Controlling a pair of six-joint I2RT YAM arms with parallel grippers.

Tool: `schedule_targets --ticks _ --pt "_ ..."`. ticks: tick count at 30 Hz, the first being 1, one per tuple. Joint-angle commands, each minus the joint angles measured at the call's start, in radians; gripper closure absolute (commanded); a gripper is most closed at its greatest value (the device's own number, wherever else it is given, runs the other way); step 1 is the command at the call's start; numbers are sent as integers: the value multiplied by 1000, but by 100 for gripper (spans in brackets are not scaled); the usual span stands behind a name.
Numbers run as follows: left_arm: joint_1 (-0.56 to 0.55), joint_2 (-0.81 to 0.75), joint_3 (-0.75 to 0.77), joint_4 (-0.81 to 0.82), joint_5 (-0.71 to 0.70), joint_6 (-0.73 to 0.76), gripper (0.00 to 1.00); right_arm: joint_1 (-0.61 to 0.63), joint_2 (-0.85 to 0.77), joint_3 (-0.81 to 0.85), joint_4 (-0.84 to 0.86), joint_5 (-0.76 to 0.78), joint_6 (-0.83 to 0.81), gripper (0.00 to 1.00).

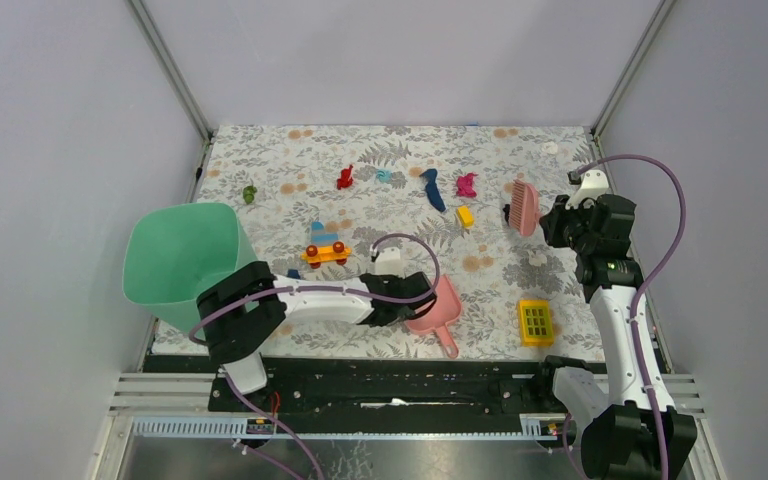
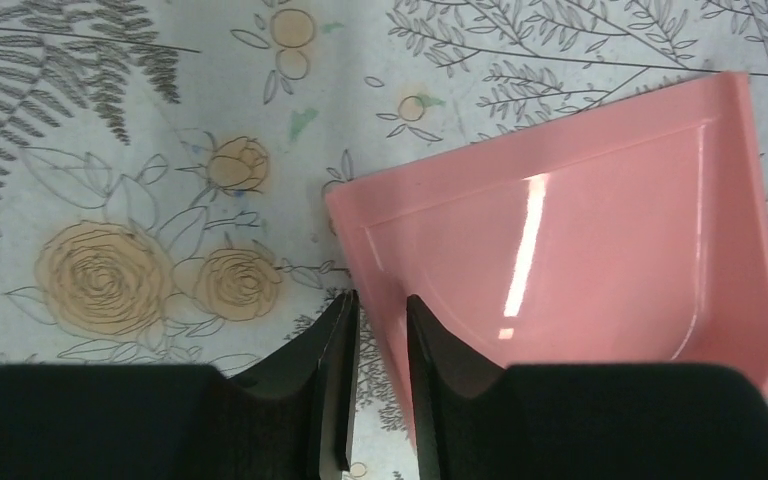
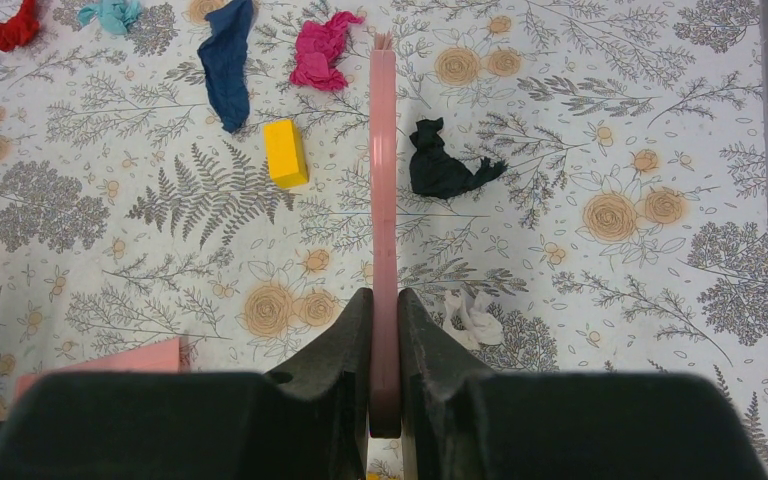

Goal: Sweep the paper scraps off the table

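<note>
Paper scraps lie along the far half of the table (image 1: 280,150): green (image 1: 249,193), red (image 1: 345,178), teal (image 1: 384,176), navy (image 1: 433,190) and magenta (image 1: 467,185). My right gripper (image 1: 552,222) is shut on the handle of the pink brush (image 1: 523,205), held upright just right of the magenta scrap. In the right wrist view the brush (image 3: 384,180) runs between the navy (image 3: 227,60) and magenta (image 3: 320,50) scraps and a black scrap (image 3: 440,170). My left gripper (image 1: 392,300) is closing on the left rim of the pink dustpan (image 2: 580,240), which lies flat near the front edge.
A green bin (image 1: 180,260) stands at the front left. A toy car (image 1: 325,248), a small yellow block (image 1: 465,216) and a yellow holed block (image 1: 535,322) are on the table. White scraps (image 3: 470,318) lie near the brush. Grey walls enclose three sides.
</note>
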Motion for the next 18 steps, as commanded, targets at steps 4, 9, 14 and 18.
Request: schedule_targets --ticks 4,9,14,18 --pt "29 53 78 88 58 69 83 -4 -2 6 22 -24 -15 100" --pt "85 167 211 105 128 264 100 -3 1 6 20 -19 -17 100" --pt "138 296 410 29 165 489 100 -4 -2 5 21 -17 -16 100" --pt "175 354 540 -37 222 693 100 -3 2 4 21 -18 -16 100"
